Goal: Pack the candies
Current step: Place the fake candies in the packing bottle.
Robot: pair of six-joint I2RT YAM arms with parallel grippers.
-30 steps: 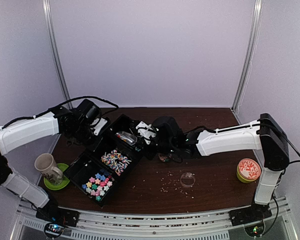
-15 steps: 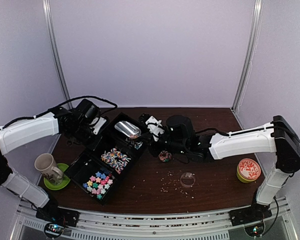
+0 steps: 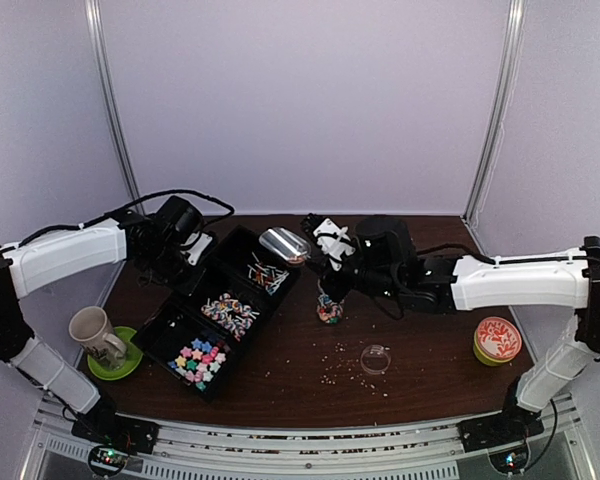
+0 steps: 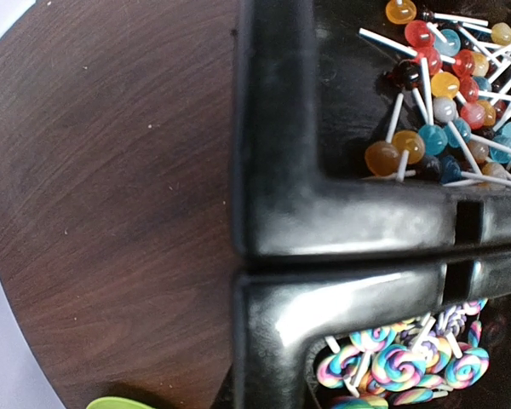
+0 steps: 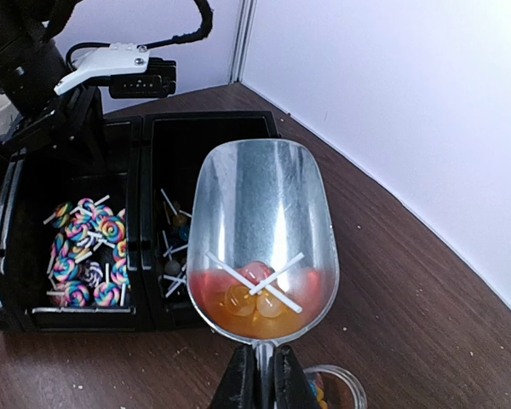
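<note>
A black three-compartment tray [image 3: 152, 326] holds the candies: coloured stars [image 3: 197, 361], rainbow swirl lollipops [image 3: 230, 312] and round lollipops on white sticks [image 3: 265, 272]. The swirl lollipops [image 4: 426, 366] and round lollipops [image 4: 443, 111] also show in the left wrist view. My right gripper [image 5: 257, 375] is shut on the handle of a metal scoop [image 5: 262, 196]. The scoop holds a few red and orange round lollipops [image 5: 254, 298], up over the table beside the tray's far end [image 3: 283, 243]. My left gripper [image 3: 177, 250] sits at the tray's left rim [image 4: 272, 221], apparently clamped on it; its fingers are hidden.
A small glass jar [image 3: 329, 310] with some candies stands below the right arm, also seen under the scoop [image 5: 336, 388]. An empty clear jar [image 3: 376, 358], an orange-lidded tin [image 3: 497, 338], a mug [image 3: 95, 331] on a green saucer, and scattered beige crumbs [image 3: 332, 372] are on the table.
My right gripper has lifted the scoop out of the far compartment with lollipops in it and moved it up and to the right. The left arm has barely moved.
</note>
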